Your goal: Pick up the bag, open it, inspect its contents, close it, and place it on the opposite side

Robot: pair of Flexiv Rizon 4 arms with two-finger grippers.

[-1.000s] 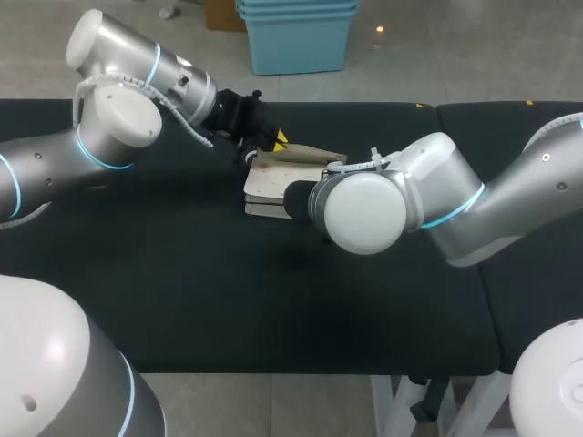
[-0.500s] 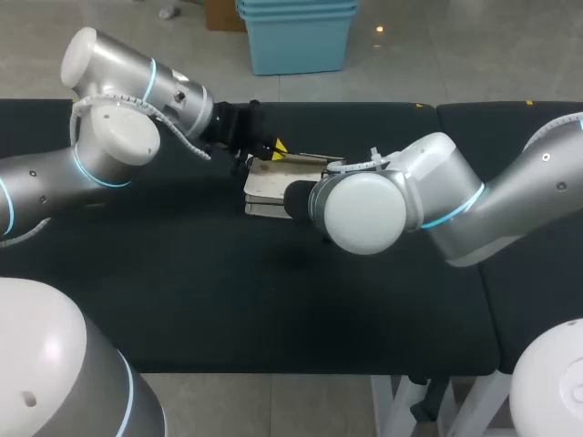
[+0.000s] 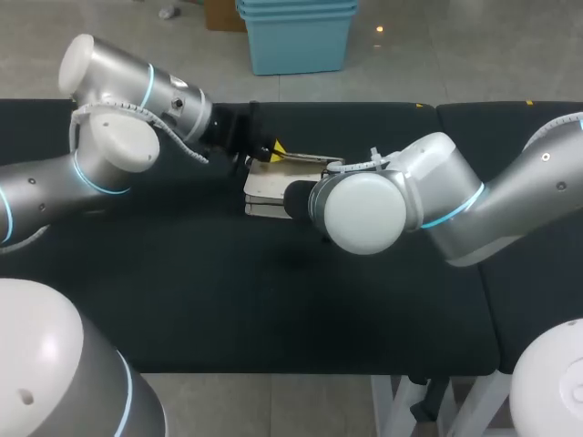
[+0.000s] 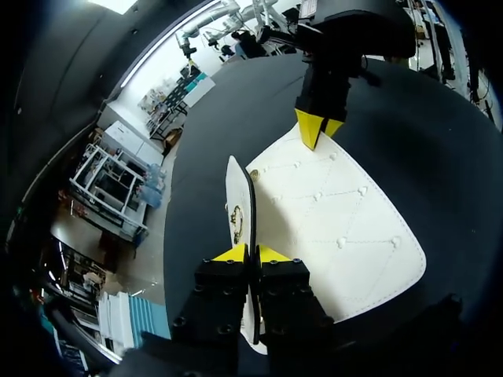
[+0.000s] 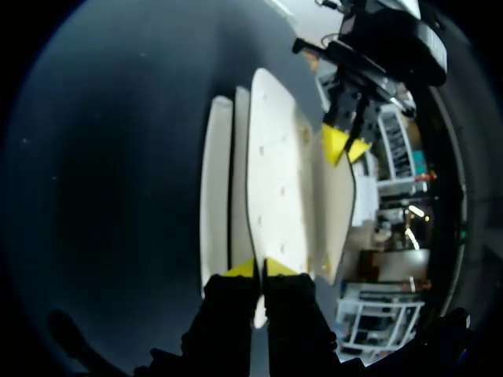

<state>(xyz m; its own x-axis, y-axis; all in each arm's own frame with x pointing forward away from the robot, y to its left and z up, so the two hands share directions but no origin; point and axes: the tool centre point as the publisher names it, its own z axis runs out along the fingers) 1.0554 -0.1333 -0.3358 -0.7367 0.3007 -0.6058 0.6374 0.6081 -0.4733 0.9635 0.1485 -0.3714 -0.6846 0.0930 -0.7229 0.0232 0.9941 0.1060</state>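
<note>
the head camera looks down from above and behind onto the black table (image 3: 182, 273), well back from the bag (image 3: 266, 185), which lies toward the far edge. the left wrist camera rides just behind the left gripper (image 4: 251, 253), close over the bag, facing across it to the right gripper (image 4: 317, 126). the right wrist camera looks the opposite way over the bag. all three views share the bag.

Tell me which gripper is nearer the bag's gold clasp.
Left. The left gripper pinches the flap just beside the clasp; the right gripper grips the bag's opposite edge.
</note>
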